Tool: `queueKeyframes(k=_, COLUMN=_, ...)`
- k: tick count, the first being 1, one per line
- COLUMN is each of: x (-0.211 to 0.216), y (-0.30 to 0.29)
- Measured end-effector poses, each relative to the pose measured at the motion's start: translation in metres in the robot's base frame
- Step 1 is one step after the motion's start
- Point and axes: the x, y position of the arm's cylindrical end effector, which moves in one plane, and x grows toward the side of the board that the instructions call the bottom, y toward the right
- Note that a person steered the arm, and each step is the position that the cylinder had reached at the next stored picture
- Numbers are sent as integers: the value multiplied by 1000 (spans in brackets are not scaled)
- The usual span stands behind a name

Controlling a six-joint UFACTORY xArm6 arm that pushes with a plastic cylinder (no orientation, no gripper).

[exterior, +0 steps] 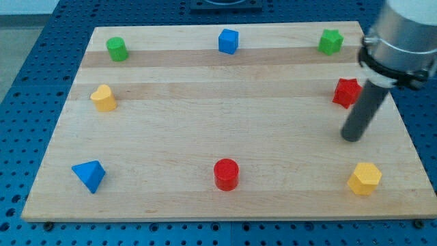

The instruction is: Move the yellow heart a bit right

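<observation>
The yellow heart [104, 98] lies near the table's [205, 116] left edge, between the green cylinder [117, 49] at the top-left corner and the blue triangle [89, 175] at the bottom-left corner. The arm carries no pincer, only a rod; its tip [351, 137] rests near the right edge, just below the red star [346, 91], well apart from the heart.

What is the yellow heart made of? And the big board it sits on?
The yellow heart looks like plastic: one even colour, smooth with a soft sheen. The board looks like pale wood: lengthwise grain lines and plank stripes show, with a matte finish.
</observation>
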Motion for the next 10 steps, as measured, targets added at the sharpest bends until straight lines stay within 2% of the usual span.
queueKeyframes(k=3, x=-57, y=-177)
queueKeyframes(k=4, x=-61, y=-240)
queueKeyframes(k=6, x=-37, y=-387)
queueKeyframes(k=9, x=-38, y=-491)
queueKeyframes(k=10, x=-68, y=-475)
